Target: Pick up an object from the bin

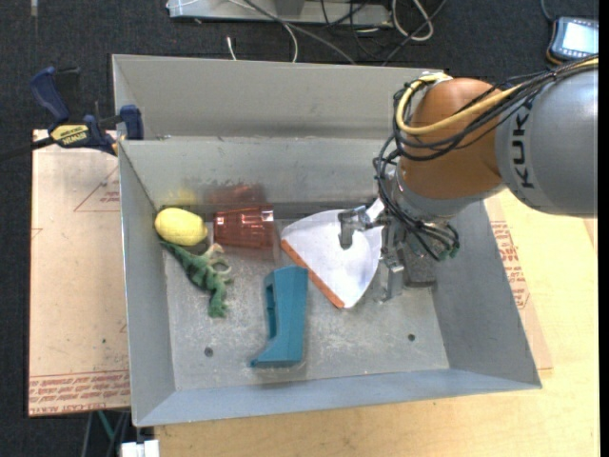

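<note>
Here the arm (pixel 561 141) comes in from the right, its wrist under a rounded orange cover (pixel 452 136) ringed with dark cables. The gripper (pixel 383 260) hangs low inside the grey bin (pixel 152 350), over the right half of the floor. It stands at the right-hand edge of a white wedge (pixel 324 250) — a flat, roughly triangular piece with an orange strip along its lower edge. The wedge lies near the middle of the bin floor, with one corner turned to the left. The gripper's metal parts overlap that right edge in the view, so I cannot tell whether it touches the wedge or merely stands above it. Nor can I tell whether the gripper is spread or pressed together, since the wrist and cables hide much of it.

Below and a little left of the wedge lies a teal boot-shaped piece (pixel 285 320), its length running toward the near wall and its top close to the wedge's lower edge. Toward the back wall a red see-through cup (pixel 244 228) lies on its side, just beside the wedge's left corner. Further left, near the left wall, sits a yellow lemon (pixel 180 226). Just under it a green lizard toy (pixel 206 274) stretches toward the near side — its head end touches or all but touches the lemon.
</note>
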{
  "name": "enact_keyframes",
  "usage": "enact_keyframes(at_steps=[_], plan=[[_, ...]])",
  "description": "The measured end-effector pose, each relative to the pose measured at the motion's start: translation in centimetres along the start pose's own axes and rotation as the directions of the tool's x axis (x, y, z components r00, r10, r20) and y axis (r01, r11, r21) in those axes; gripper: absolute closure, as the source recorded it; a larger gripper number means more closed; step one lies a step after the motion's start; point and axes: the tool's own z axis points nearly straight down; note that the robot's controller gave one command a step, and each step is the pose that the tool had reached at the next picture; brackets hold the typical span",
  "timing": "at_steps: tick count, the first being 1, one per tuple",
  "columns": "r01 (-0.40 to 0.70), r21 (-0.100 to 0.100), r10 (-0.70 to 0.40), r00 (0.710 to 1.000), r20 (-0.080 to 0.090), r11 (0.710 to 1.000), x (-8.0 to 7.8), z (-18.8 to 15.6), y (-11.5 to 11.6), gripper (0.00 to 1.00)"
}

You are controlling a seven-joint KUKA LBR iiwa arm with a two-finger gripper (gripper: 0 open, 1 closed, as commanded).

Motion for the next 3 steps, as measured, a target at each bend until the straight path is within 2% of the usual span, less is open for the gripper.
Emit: enact_keyframes(at_steps=[1, 2, 3], plan=[[0.525, -0.006, -0.525, 0.851, -0.003, 0.851, -0.6, 3.1, -5.0, 0.0], [0.546, 0.001, -0.546, 0.838, 0.006, 0.838, -1.3, 7.8, -4.8, 0.0], [0.703, 0.004, -0.703, 0.711, 0.004, 0.711, -1.4, 7.7, -4.0, 1.0]])
